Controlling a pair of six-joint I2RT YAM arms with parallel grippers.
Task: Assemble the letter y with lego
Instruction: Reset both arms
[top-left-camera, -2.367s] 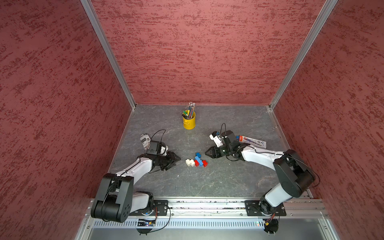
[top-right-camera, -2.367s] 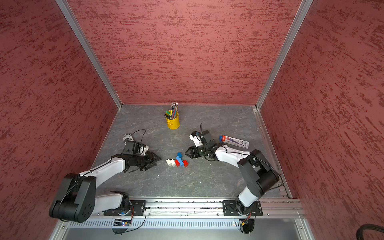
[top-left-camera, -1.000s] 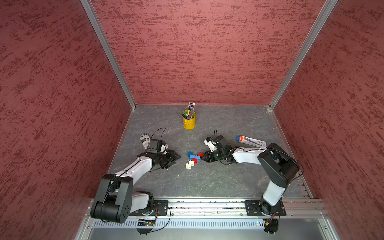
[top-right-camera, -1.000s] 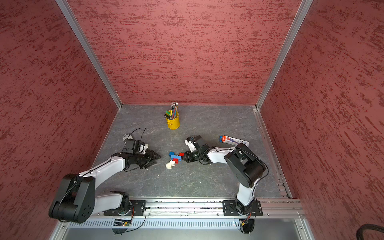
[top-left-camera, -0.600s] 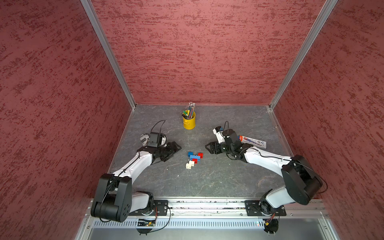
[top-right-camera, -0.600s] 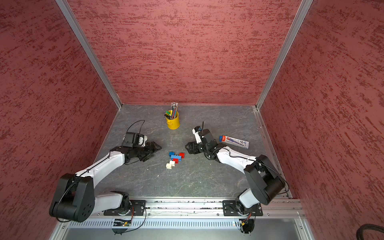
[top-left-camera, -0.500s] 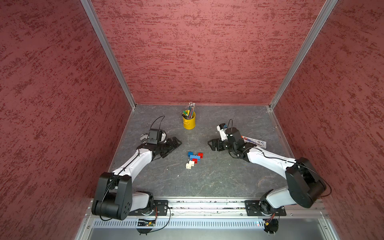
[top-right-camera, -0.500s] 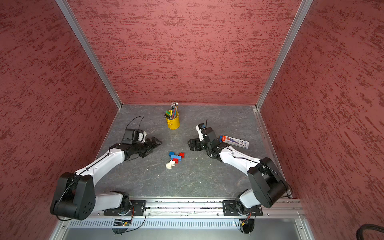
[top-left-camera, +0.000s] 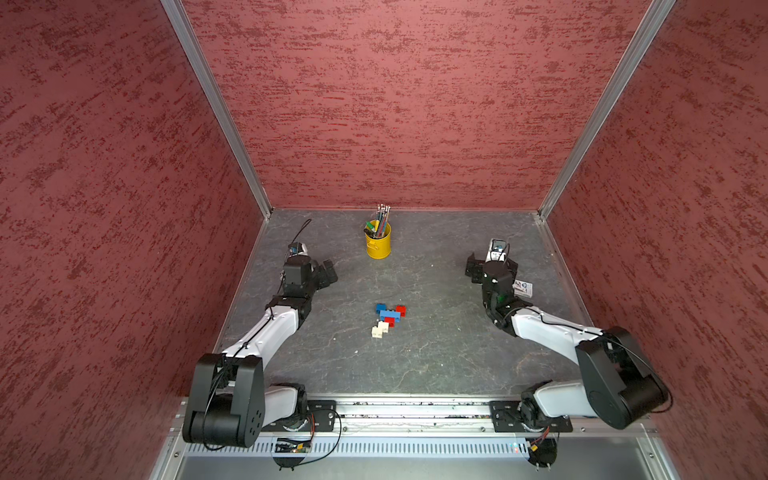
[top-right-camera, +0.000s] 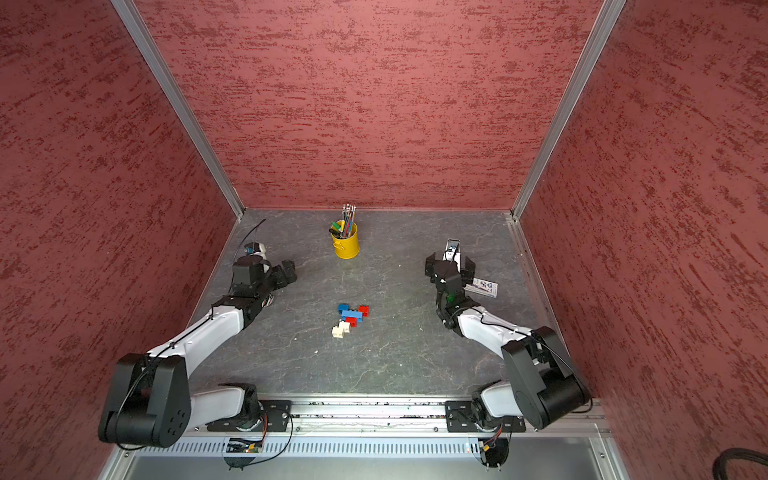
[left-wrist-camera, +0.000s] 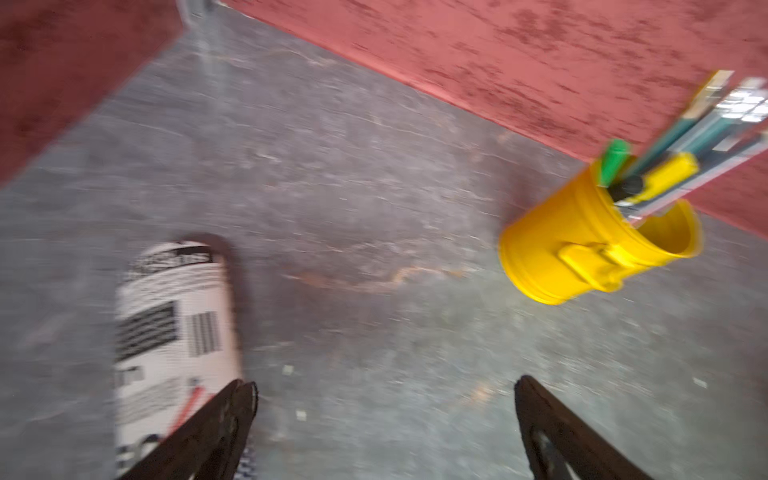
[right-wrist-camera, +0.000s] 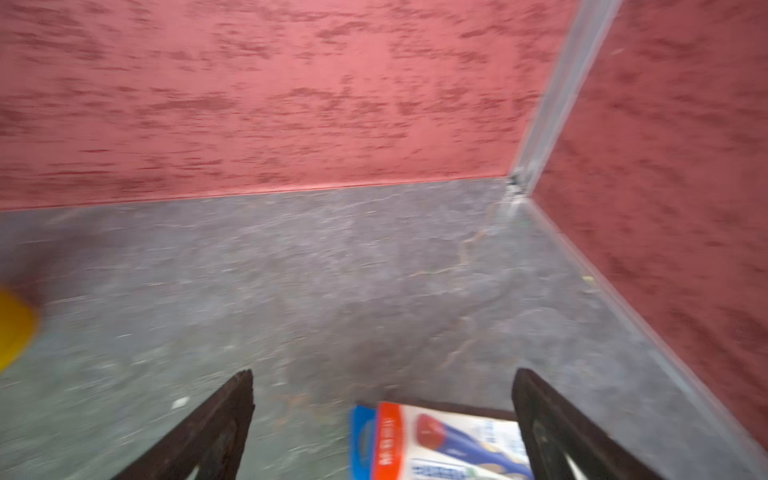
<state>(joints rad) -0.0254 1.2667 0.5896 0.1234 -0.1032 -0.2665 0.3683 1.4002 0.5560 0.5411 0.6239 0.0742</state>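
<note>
Both the left pincer (left-wrist-camera: 384, 386) and right pincer (right-wrist-camera: 382, 374) stand spread and empty; the letter y (top-left-camera: 388, 318) lies well apart between them, its white tail (top-left-camera: 379, 329) liable to detach if knocked.

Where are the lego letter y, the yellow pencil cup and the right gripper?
letter y (top-left-camera: 390, 314): in a top view, blue middle brick.
yellow pencil cup (top-left-camera: 378, 247): in a top view, outer wall.
right gripper (right-wrist-camera: 384, 373): right wrist view, midway between its fingertips.

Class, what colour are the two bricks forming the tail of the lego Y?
White; the tail bricks show best in a top view.
</note>
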